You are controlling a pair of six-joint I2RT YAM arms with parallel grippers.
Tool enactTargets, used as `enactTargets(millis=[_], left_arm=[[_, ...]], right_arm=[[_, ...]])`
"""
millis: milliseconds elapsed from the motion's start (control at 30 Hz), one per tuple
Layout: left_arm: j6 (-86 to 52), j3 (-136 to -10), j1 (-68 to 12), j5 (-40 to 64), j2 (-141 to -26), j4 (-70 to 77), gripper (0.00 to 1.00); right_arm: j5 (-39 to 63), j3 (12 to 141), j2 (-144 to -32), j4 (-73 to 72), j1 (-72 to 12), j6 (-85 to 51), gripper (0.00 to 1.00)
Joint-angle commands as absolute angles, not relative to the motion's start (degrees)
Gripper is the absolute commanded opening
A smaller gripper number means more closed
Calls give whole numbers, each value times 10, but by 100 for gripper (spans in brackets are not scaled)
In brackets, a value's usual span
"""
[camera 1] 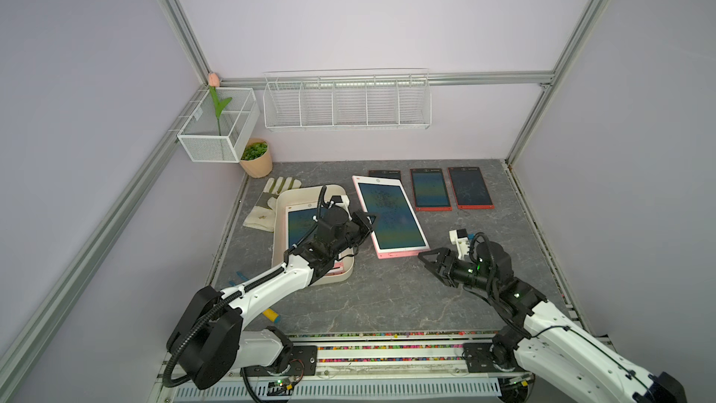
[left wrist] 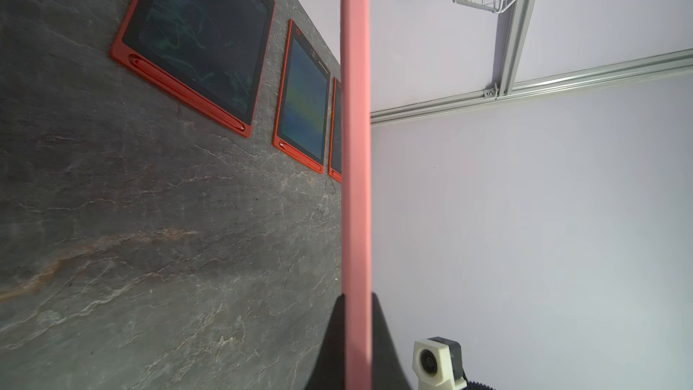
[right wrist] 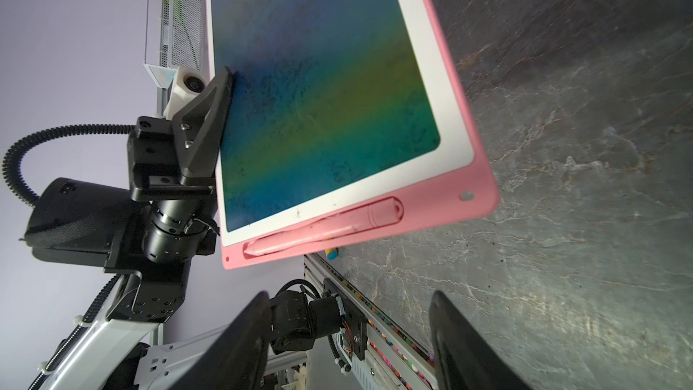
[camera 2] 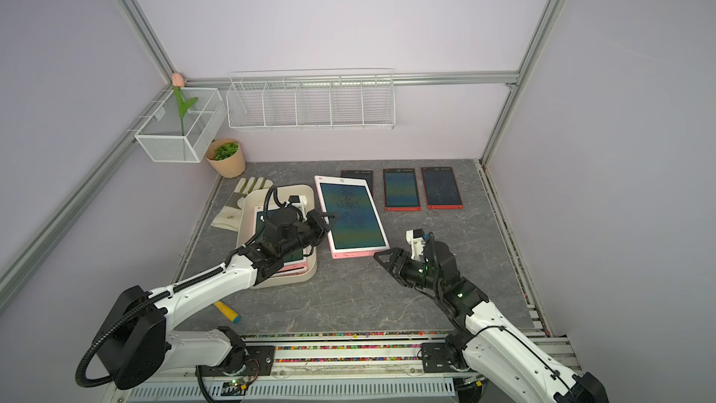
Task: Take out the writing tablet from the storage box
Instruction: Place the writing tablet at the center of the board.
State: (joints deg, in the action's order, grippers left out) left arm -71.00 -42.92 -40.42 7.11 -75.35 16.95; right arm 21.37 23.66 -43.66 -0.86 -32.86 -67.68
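Note:
The storage box (camera 1: pixel 310 189) (camera 2: pixel 248 203), a cream tub, lies left of centre with another pink-framed tablet (camera 1: pixel 300 222) inside, partly hidden by my left arm. My left gripper (camera 1: pixel 368 222) (camera 2: pixel 329 220) (left wrist: pixel 356 298) is shut on the left long edge of a large pink writing tablet (camera 1: pixel 391 215) (camera 2: pixel 352 215) (left wrist: pixel 355 144) (right wrist: pixel 326 88). The tablet is outside the box, to its right, with the gripped edge raised above the table. My right gripper (camera 1: pixel 424 259) (camera 2: pixel 381 259) (right wrist: pixel 348 296) hangs open near the tablet's front right corner, with nothing between its fingers.
Three red-framed tablets (camera 1: pixel 431 189) (camera 1: pixel 470 188) lie at the back right. A glove (camera 1: pixel 267 203) and a plant pot (camera 1: pixel 256 157) sit behind the box. A yellow-blue marker (camera 1: pixel 271 315) lies under my left arm. Wire baskets (camera 1: pixel 346 100) hang on the wall.

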Motion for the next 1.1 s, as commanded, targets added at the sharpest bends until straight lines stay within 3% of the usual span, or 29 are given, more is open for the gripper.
enactTargets(millis=[0,200,1067], left_arm=[[-734,-434,-408,55,-752,229,0],[-744,-432,-408,65,-759,240,0],[-816,-415,-434,101,-843,364,0]], right_arm=[[200,233,-451,-45,-337,-714,65],[178,226,-478,-106,-337,-726,56],[124,260,-503,-182,-333,-710,42]])
